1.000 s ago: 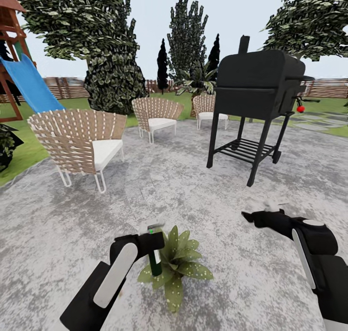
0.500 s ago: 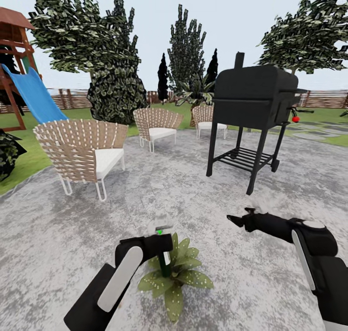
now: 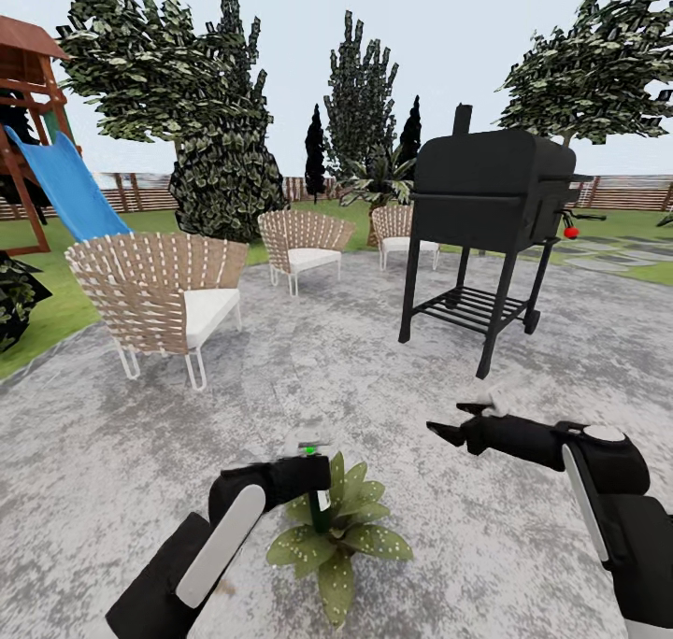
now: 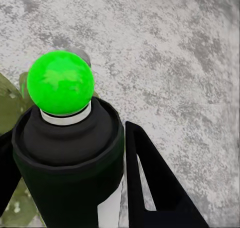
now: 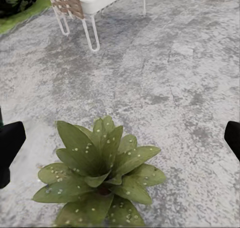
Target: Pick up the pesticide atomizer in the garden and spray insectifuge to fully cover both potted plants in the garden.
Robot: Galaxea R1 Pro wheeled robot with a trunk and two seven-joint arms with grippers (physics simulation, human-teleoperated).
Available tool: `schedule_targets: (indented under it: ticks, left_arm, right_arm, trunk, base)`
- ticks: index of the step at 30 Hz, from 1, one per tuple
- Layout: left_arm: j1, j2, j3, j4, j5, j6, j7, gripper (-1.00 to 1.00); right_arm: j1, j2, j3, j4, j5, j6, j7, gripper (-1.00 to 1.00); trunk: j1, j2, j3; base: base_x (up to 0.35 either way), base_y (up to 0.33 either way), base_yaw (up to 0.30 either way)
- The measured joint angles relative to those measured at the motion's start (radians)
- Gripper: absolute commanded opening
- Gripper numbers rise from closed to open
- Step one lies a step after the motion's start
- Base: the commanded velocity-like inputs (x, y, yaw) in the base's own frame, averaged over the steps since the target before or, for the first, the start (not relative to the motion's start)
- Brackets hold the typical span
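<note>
Change since earlier frame: my right gripper (image 3: 439, 428) has moved further left, jaws spread, empty. My left gripper (image 3: 313, 471) clamps the pesticide atomizer (image 3: 319, 506) over the potted plant (image 3: 341, 536).

Upright atomizer (image 3: 321, 510) over speckled plant (image 3: 338, 538)

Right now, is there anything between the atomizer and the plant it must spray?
Nothing visible. The left gripper holds the atomizer right over the plant, whose leaves already carry white specks; only bare patio lies around it.
</note>
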Motion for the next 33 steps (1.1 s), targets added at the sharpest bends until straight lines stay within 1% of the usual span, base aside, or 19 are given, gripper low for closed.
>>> schedule_targets:
  ticks: [1, 2, 3, 4, 6, 7, 10, 11, 16, 20, 21, 22, 24, 25, 27, 28, 29, 31, 33]
  left_arm:
    - [0.0, 0.0, -0.002, 0.019, -0.034, -0.007, -0.03, -1.0]
    - [0.0, -0.001, -0.003, 0.049, -0.099, -0.011, -0.093, -1.0]
    - [0.0, 0.0, -0.003, 0.064, -0.108, -0.013, -0.135, -1.0]
    - [0.0, 0.012, -0.002, 0.126, -0.117, -0.058, -0.266, -1.0]
    - [-0.001, 0.019, -0.002, 0.151, -0.112, -0.071, -0.33, -1.0]
    - [-0.001, 0.025, -0.001, 0.163, -0.112, -0.076, -0.382, -1.0]
    - [-0.001, 0.063, 0.001, 0.191, -0.118, -0.084, -0.544, -1.0]
    - [-0.001, 0.068, 0.001, 0.194, -0.118, -0.085, -0.572, -1.0]
    - [-0.011, 0.103, 0.009, 0.258, -0.125, -0.089, -0.816, -1.0]
    - [-0.013, 0.11, 0.012, 0.275, -0.126, -0.091, -0.884, -1.0]
    - [-0.013, 0.111, 0.013, 0.276, -0.125, -0.091, -0.89, -1.0]
    - [-0.013, 0.108, 0.013, 0.278, -0.126, -0.092, -0.893, -1.0]
    - [-0.014, 0.105, 0.013, 0.278, -0.126, -0.093, -0.892, -1.0]
    - [-0.016, 0.103, 0.013, 0.279, -0.126, -0.109, -0.896, -1.0]
    - [-0.018, 0.102, 0.01, 0.28, -0.134, -0.162, -0.901, -1.0]
    - [-0.019, 0.099, 0.008, 0.28, -0.206, -0.19, -0.917, -1.0]
    - [-0.019, 0.097, 0.008, 0.281, -0.249, -0.197, -0.964, -1.0]
    - [-0.023, 0.096, 0.012, 0.313, -0.291, -0.223, -1.088, -1.0]
    - [-0.027, 0.096, 0.012, 0.331, -0.298, -0.235, -1.115, -1.0]
  right_arm:
    - [0.0, -0.001, 0.0, 0.0, 0.001, 0.0, 0.015, 1.0]
    - [-0.007, -0.004, -0.003, 0.0, 0.001, 0.055, 0.03, 1.0]
    - [-0.009, -0.004, -0.002, 0.0, 0.001, 0.105, 0.032, 1.0]
    - [-0.017, -0.006, 0.0, 0.0, -0.001, 0.205, 0.037, 1.0]
    - [-0.018, -0.006, 0.006, 0.0, -0.003, 0.222, 0.038, 1.0]
    - [-0.017, -0.006, 0.015, 0.0, -0.003, 0.228, 0.039, 1.0]
    - [-0.013, -0.006, 0.035, 0.0, -0.003, 0.234, 0.039, 1.0]
    - [-0.012, -0.006, 0.036, 0.0, -0.003, 0.234, 0.039, 1.0]
    - [-0.012, -0.007, 0.046, 0.0, -0.002, 0.231, 0.04, 1.0]
    - [-0.011, -0.011, 0.062, 0.0, -0.001, 0.226, 0.05, 1.0]
    - [-0.01, -0.015, 0.066, 0.0, -0.001, 0.223, 0.071, 1.0]
    - [-0.011, -0.027, 0.07, 0.001, 0.0, 0.205, 0.137, 1.0]
    - [-0.011, -0.03, 0.072, 0.001, 0.0, 0.201, 0.153, 1.0]
    - [-0.012, -0.027, 0.087, 0.002, 0.0, 0.201, 0.162, 1.0]
    - [-0.012, -0.026, 0.143, 0.002, 0.0, 0.209, 0.166, 1.0]
    - [-0.011, -0.022, 0.17, 0.002, -0.001, 0.212, 0.166, 1.0]
    - [-0.01, -0.022, 0.185, 0.002, 0.0, 0.212, 0.166, 1.0]
    - [-0.009, -0.021, 0.227, 0.002, -0.001, 0.212, 0.166, 1.0]
    - [-0.008, -0.021, 0.236, 0.003, 0.0, 0.212, 0.166, 1.0]
  trunk:
    - [0.0, 0.0, 0.0]
    - [0.0, 0.0, 0.0]
    - [0.0, 0.0, 0.0]
    - [0.0, 0.0, 0.0]
    - [0.0, 0.0, 0.0]
    - [0.0, 0.0, 0.0]
    - [0.0, 0.0, 0.0]
    - [0.0, 0.0, 0.0]
    - [0.0, 0.0, 0.0]
    - [0.0, 0.0, 0.0]
    - [0.0, 0.0, 0.0]
    - [0.0, 0.0, 0.0]
    - [0.0, 0.0, 0.0]
    - [0.0, 0.0, 0.0]
    - [0.0, 0.0, 0.0]
    - [0.0, 0.0, 0.0]
    - [0.0, 0.0, 0.0]
    - [0.0, 0.0, 0.0]
    - [0.0, 0.0, 0.0]
  base:
    - [0.0, 0.0, -0.004]
    - [0.0, 0.0, -0.003]
    - [0.0, 0.0, 0.0]
    - [0.0, 0.0, 0.0]
    - [0.0, 0.0, 0.0]
    - [0.0, 0.0, 0.0]
    - [0.0, 0.0, 0.0]
    - [0.0, 0.0, 0.0]
    - [0.0, 0.0, 0.0]
    - [0.0, 0.0, 0.0]
    - [0.0, 0.0, 0.0]
    - [0.0, 0.0, 0.0]
    - [0.0, 0.0, 0.0]
    - [0.0, 0.0, 0.0]
    - [0.0, 0.0, 0.0]
    - [0.0, 0.0, 0.0]
    - [0.0, 0.0, 0.0]
    - [0.0, 0.0, 0.0]
    - [0.0, 0.0, 0.0]
